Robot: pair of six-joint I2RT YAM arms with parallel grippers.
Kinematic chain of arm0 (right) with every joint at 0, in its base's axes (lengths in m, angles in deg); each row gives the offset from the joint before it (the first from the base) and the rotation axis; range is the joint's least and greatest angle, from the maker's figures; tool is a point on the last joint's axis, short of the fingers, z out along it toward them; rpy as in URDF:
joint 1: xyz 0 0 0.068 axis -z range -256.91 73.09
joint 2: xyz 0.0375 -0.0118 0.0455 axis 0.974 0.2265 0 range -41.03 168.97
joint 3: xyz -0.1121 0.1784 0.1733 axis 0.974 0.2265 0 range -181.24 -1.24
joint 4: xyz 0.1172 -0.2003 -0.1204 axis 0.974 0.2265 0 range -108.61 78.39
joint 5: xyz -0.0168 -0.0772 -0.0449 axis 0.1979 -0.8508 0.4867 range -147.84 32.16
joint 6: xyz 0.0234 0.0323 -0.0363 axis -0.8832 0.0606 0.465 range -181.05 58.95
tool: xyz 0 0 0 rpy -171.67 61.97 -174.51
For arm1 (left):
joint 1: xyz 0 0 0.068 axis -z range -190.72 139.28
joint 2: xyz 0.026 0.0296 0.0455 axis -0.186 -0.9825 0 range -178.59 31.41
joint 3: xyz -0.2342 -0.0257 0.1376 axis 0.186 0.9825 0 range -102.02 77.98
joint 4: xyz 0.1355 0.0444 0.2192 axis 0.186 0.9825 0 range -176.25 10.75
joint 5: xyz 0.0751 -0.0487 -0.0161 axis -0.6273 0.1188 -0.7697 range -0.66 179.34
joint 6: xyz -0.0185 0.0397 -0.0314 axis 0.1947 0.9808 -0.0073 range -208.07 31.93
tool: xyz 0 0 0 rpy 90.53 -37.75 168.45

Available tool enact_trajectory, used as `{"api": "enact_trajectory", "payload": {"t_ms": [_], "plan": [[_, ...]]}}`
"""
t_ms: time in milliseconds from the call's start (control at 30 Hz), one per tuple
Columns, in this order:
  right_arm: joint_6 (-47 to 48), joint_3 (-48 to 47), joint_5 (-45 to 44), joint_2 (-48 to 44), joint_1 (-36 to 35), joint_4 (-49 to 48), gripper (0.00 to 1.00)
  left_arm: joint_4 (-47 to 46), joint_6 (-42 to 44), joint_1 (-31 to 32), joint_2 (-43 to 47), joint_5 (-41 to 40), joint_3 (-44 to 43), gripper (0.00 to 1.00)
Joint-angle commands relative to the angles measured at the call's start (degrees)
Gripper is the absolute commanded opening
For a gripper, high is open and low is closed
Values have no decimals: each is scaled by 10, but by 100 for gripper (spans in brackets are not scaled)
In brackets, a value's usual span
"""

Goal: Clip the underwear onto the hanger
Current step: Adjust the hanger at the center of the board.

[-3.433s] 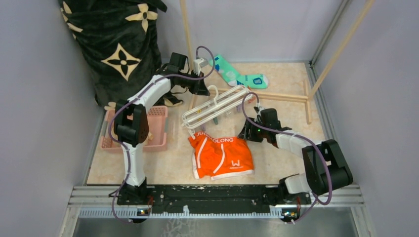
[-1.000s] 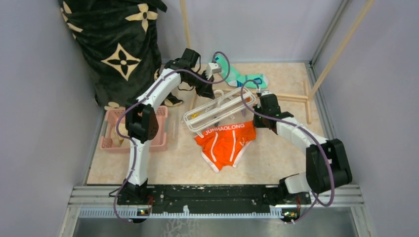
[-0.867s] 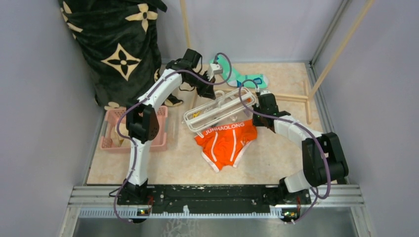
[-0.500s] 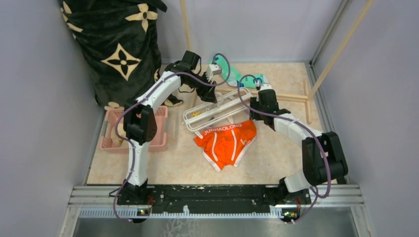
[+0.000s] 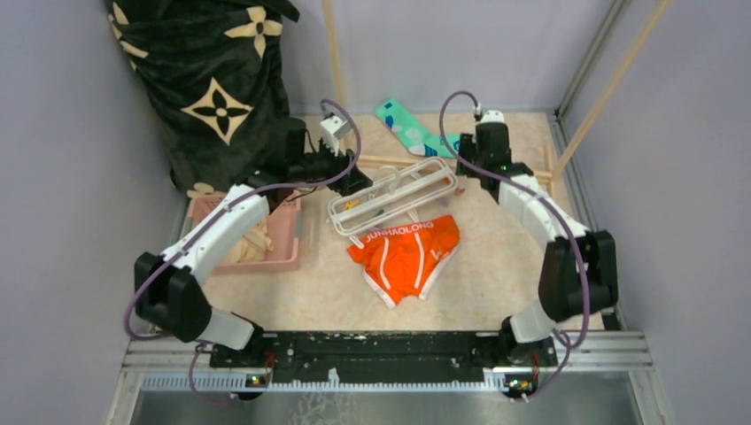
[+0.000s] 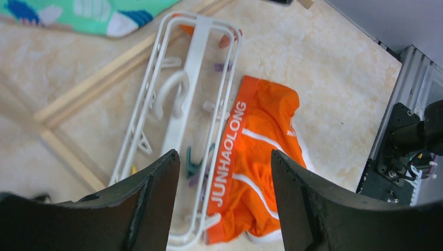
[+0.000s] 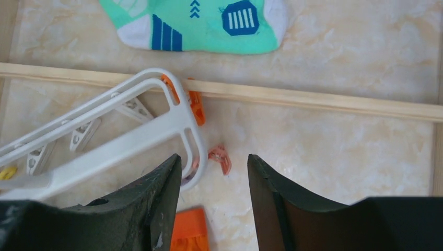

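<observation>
The hanger lay flat on the table, a little beyond its middle toward the far edge, with its hook lying within the frame. The underwear lay at the middle of the table, just on the hanger's near side. The lettered waistband ran straight along the hanger's near long rail and touched it, and in the left wrist view the rail seemed to overlap the band's edge. Several pegs sat along that rail, a teal peg among them, but whether any of them bit on the cloth could not be told. The band's right end lay loose, short of the pegs at the hanger's right end. The left gripper hovered by the hanger's far left side, jaws apart with nothing between them. The right gripper hovered over the hanger's right end, jaws likewise apart and empty. An orange peg showed at the frame's corner there, with a wooden pole and a teal sock beyond it toward the far edge. On this showing the clipping was not yet done. What was left was to clip the band's right end to the hanger.
</observation>
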State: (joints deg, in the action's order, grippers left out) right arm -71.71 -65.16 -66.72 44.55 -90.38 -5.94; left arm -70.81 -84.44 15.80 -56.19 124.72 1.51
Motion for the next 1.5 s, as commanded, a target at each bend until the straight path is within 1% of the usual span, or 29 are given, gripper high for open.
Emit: {"api": "enact_trajectory", "payload": {"t_ms": [0, 67, 133, 233, 300, 600, 800, 900, 1000, 1233, 1367, 1467], "plan": [[32, -85, 53, 65, 23, 15, 49, -114, -144, -2, 91, -104, 137, 70], [52, -118, 86, 96, 23, 38, 49, -94, -138, -3, 118, -119, 168, 70], [64, -141, 106, 130, 23, 58, 49, -65, -124, -3, 136, -140, 182, 70], [80, -172, 136, 164, 25, 88, 44, -42, -109, -4, 153, -165, 191, 71], [90, -184, 156, 176, 25, 105, 43, -37, -104, -3, 156, -165, 190, 71], [126, -220, 167, 218, 25, 152, 43, -38, -100, -4, 136, -149, 175, 71], [130, -219, 176, 224, 25, 165, 38, -37, -101, -4, 136, -149, 176, 71], [128, -211, 170, 218, 25, 171, 35, -38, -101, -4, 133, -146, 177, 71], [112, -194, 160, 203, 25, 169, 28, -38, -102, -4, 130, -141, 176, 71], [58, -132, 176, 154, 20, 149, 12, -29, -77, -4, 121, -119, 166, 71], [19, -83, 169, 119, 14, 141, 8, -19, -63, -3, 114, -102, 160, 71], [-31, -36, 142, 68, 1, 128, 8, -12, -54, -1, 106, -90, 155, 70]]}}
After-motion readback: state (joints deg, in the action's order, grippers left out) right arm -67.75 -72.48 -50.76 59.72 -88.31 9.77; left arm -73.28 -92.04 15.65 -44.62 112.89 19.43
